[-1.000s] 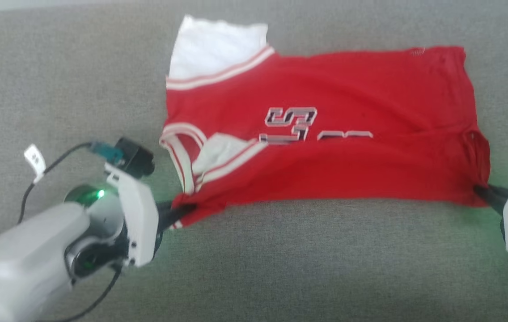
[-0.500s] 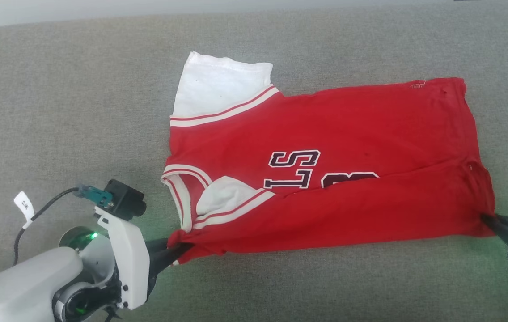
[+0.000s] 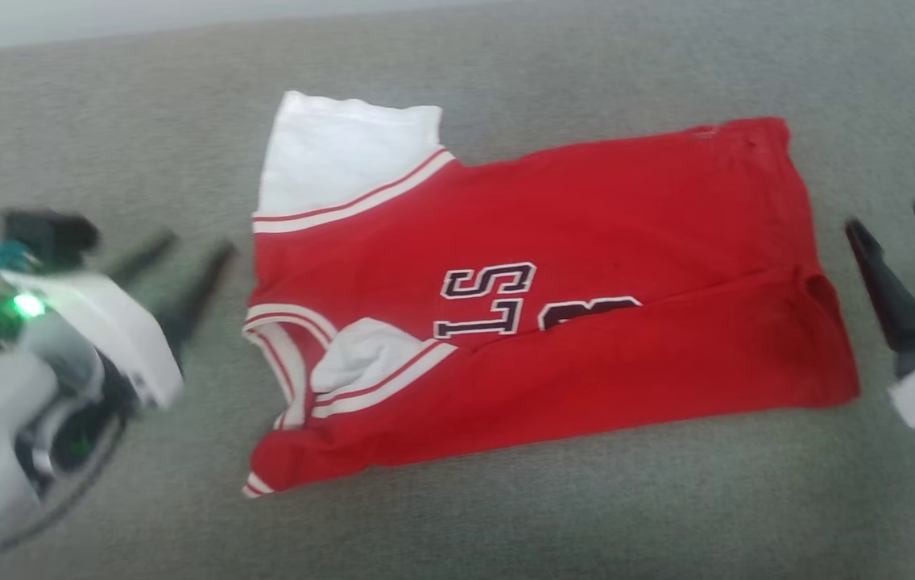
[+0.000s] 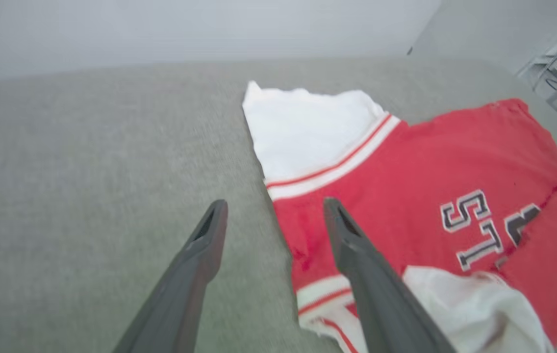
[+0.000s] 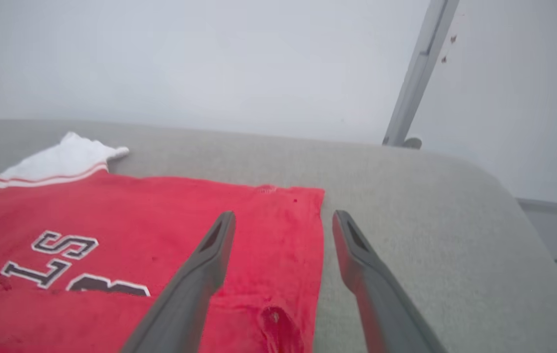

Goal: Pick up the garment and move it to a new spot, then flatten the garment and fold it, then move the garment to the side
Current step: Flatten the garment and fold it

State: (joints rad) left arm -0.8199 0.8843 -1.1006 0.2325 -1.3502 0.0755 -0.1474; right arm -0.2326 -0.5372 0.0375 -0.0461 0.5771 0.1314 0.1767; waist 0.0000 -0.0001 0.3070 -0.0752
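T-shirt, bright red with white sleeve ends, lay spread across the middle of the grey cloth-covered bench, its collar end toward the robot's left and its hem toward the right. Its near long edge was folded over onto the body, and that fold hid the lower part of the dark, white-edged lettering on the chest. One white sleeve lay flat at the far left corner, bordered by red-and-white stripe trim. The other sleeve was partly tucked under the fold, next to the striped collar.

The left tool hung just beside the collar end, clear of the cloth, blurred, with a green light glowing on its wrist. Its two dark fingers were spread wide and held nothing. In the left wrist view the left tool stood over the shirt's edge: one finger showed over bare bench, the other over the T-shirt near the collar. That finger did not touch the cloth.

The right tool stood off the hem end, apart from the shirt, its fingers likewise spread and empty. In the right wrist view the right tool straddled the hem edge, one finger over the T-shirt and one over the bench. A grey metal post rose against the pale wall behind.
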